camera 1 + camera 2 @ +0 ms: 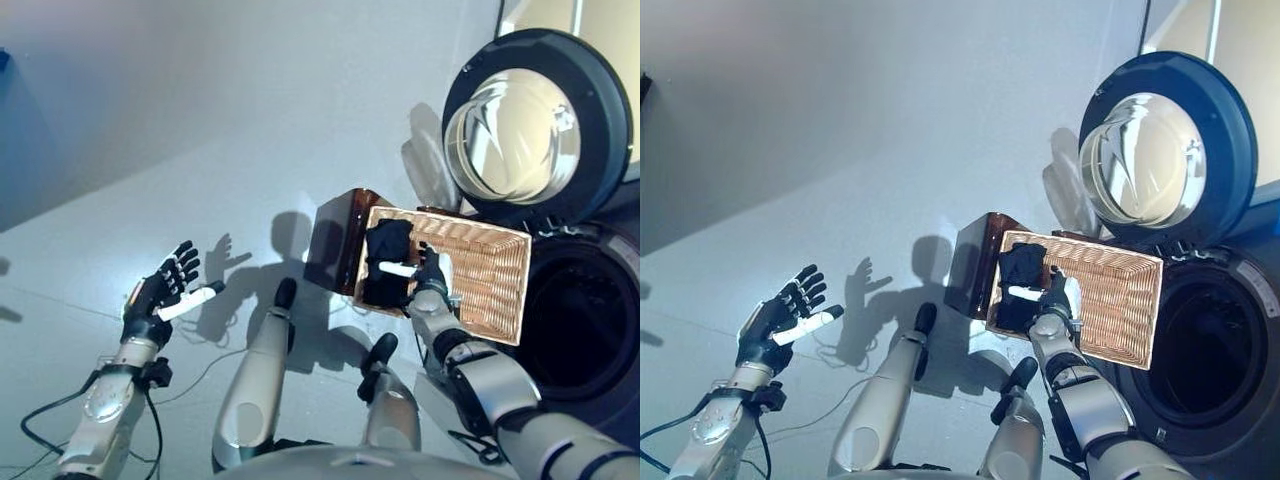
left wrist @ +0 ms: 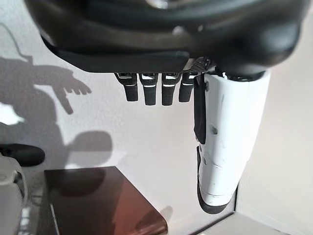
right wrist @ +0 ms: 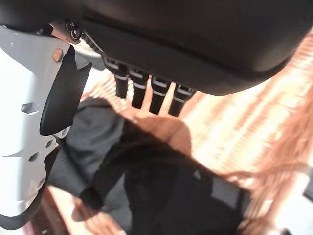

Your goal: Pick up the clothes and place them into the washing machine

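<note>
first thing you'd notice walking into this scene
The washing machine door stands wide open at the upper right, its round glass catching the light above the dark drum opening. Just left of the drum sits a wicker basket holding dark clothes, with the right hand poised over them. The left hand is held open and empty over the bare floor at the lower left.

We see a woven wicker basket at four o'clock above the pale grey floor (a dark brown box under it, showing at its nine o'clock side).
</note>
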